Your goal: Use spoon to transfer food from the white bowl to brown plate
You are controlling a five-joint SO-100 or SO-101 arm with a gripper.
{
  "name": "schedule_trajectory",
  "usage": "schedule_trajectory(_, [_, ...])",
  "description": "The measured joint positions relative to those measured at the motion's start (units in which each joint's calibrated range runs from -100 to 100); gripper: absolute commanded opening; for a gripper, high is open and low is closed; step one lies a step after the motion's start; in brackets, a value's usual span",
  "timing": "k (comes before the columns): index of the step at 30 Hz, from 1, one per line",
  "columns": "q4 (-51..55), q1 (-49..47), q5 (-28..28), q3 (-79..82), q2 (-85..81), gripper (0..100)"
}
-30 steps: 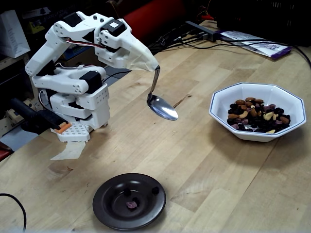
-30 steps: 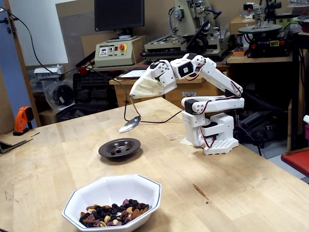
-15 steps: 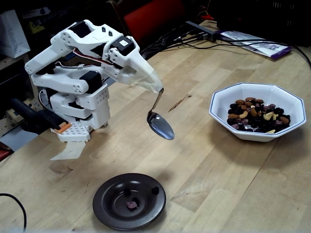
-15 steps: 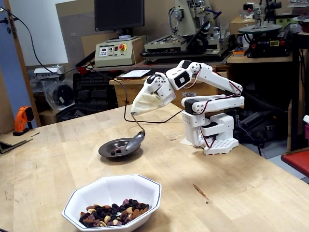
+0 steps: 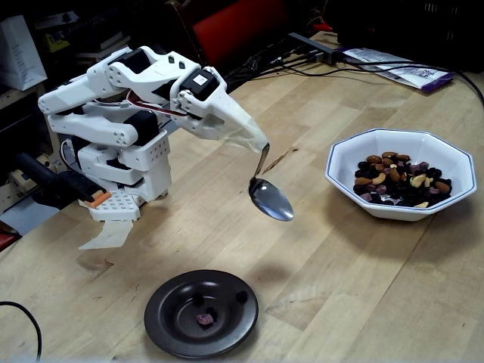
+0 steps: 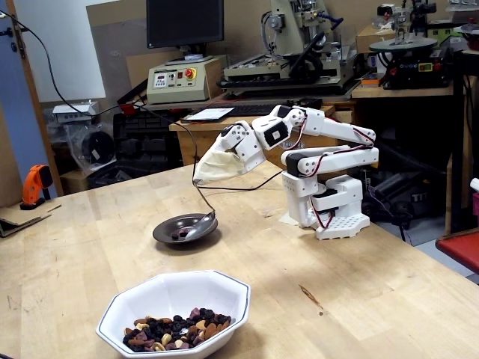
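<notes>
Silver spoon (image 5: 271,198) hangs below jaws taped onto its handle, between white bowl (image 5: 401,173) and brown plate (image 5: 201,313)

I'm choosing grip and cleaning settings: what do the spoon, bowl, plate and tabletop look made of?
Spoon: polished metal, mirror-bright, handle end wrapped in whitish tape. White bowl: likely glazed ceramic, glossy with thin blue rim line. Brown plate: dark glossy glaze, ceramic or possibly plastic. Table: pale wood, visible grain, matte.

wooden table (image 6: 419,299) | cluttered workbench (image 6: 404,90) behind | monitor (image 6: 184,22) | red chair (image 5: 238,30)
</notes>
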Motion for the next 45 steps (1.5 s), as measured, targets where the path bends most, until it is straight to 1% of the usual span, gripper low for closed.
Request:
schedule_trajectory(13, [-3.2, 0.0, 0.0, 4.9, 0.0, 5])
schedule_trajectory(26, [-18.4, 0.0, 0.0, 14.4, 0.2, 5])
schedule_trajectory(36, [-28.5, 0.0, -0.2, 16.8, 0.2, 5])
schedule_trajectory(45, [-31.0, 0.0, -0.2, 16.8, 0.2, 4])
